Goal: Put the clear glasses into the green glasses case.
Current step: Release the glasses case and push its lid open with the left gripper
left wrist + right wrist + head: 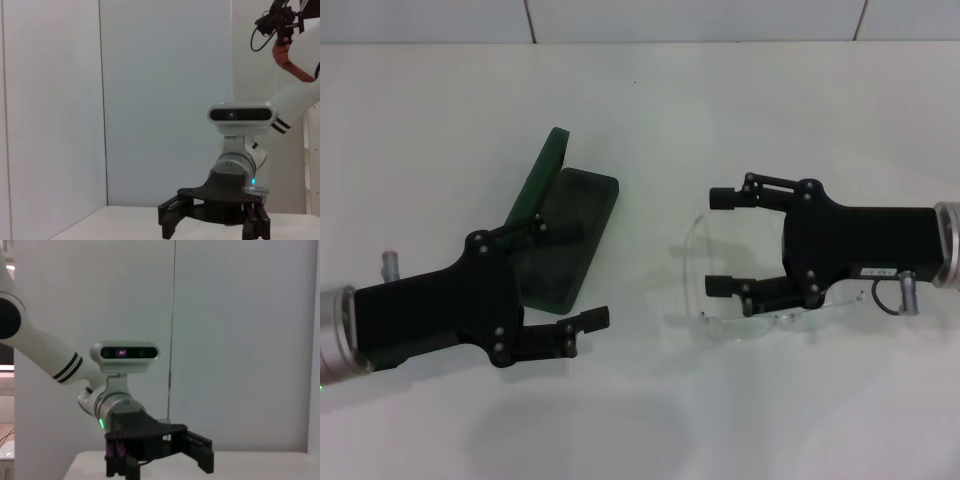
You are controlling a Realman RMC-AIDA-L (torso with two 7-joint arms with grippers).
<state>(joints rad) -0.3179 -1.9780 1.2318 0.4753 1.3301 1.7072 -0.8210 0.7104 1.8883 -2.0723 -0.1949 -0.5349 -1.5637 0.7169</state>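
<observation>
— Progress so far? Is anything already in the case?

— Not yet. The green glasses case (563, 236) lies on the white bench (430, 130) with its lid raised, and I see only dark lining inside. The clear glasses (698, 262) are still on the bench, well apart from the case, on the robot's right side.

— And the arms?

— The right pincer (722, 242) is well above the glasses with its fingers spread wide, one on each side of the front part of the frame; it holds nothing. The left pincer (575, 272) is at the near end of the case, also spread wide, one finger over the case and the other beside it. Holding nothing, I think.

— So what is left?

— In my judgement almost all: to grip the glasses, carry them over, and lay them in the case.

— The surroundings?

— The bench is plain white, with pale wall panels behind it. In the left wrist view, a person's hand (283, 54) with some device is in the far corner.
</observation>
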